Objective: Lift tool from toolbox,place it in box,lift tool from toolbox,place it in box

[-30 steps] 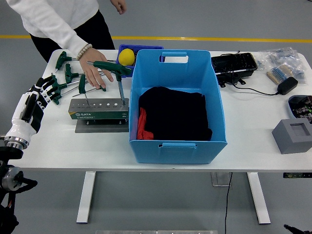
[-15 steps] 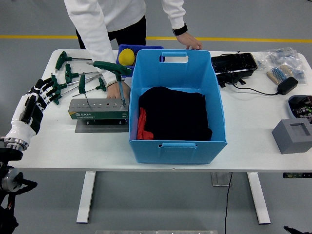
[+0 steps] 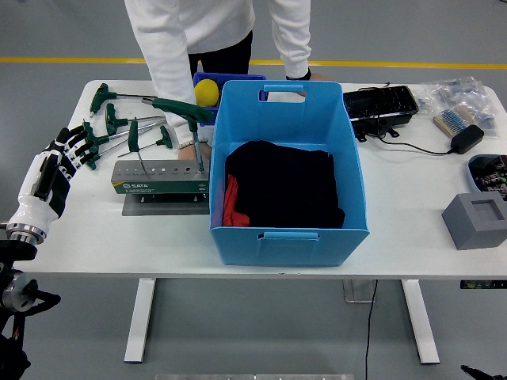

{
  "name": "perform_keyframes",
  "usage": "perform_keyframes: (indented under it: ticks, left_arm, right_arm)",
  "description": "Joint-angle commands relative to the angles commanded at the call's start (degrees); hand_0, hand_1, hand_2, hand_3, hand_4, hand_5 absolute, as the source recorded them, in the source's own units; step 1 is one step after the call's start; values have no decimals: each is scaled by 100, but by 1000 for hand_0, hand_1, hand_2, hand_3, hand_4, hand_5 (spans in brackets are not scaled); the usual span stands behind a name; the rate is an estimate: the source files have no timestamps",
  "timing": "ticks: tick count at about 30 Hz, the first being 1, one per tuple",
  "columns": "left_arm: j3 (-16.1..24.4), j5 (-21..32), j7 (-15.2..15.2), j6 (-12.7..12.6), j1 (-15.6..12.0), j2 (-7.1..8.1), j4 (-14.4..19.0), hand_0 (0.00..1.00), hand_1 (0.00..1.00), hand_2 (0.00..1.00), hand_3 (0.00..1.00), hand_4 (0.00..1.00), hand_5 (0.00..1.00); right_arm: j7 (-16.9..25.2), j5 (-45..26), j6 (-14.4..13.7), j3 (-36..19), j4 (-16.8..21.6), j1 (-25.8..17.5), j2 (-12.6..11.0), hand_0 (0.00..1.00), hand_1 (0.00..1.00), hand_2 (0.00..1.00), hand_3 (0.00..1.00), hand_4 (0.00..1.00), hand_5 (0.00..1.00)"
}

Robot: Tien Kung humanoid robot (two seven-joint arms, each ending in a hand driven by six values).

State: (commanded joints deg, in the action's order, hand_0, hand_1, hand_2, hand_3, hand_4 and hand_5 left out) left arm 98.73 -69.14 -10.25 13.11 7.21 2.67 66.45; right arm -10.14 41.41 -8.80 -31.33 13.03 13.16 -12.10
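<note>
The grey tool stand sits left of the big blue box. Two green T-handle wrenches stand in it: a small one at its left and a large one at its right end. Other green wrenches lie loose on the table behind the stand. Black cloth and something red lie in the box. My left hand hovers at the table's left edge with its fingers spread, holding nothing. A person's hand rests just behind the stand's right end.
A yellow ball sits in a small blue bin behind the box. At the right are a black tray, a brush, a black adapter with its cable, and a grey block. The person leans over the far edge.
The person has stepped right and leaned in; one hand moved from the loose wrenches to the stand's right end, the other came down behind the box. My left hand has not moved.
</note>
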Motion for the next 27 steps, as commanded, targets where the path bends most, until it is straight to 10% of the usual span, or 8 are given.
perform_keyframes:
  ticks: [15, 16, 27]
  left_arm:
    - [-96, -286, -155, 60, 232, 160, 86, 827, 875, 897, 833, 845, 801]
    - [-98, -473, -200, 110, 293, 181, 123, 839, 897, 923, 846, 998, 709]
    - [-1023, -3050, -1481, 129, 1503, 929, 437, 903, 962, 979, 905, 998, 624]
  right_arm:
    - [-4, 17, 11, -6, -1, 18, -8, 620, 600, 666, 542, 783, 662]
    - [-2, 14, 10, -2, 0, 19, -8, 621, 600, 666, 542, 783, 662]
    - [-14, 45, 17, -23, 3, 16, -12, 620, 600, 666, 542, 783, 663]
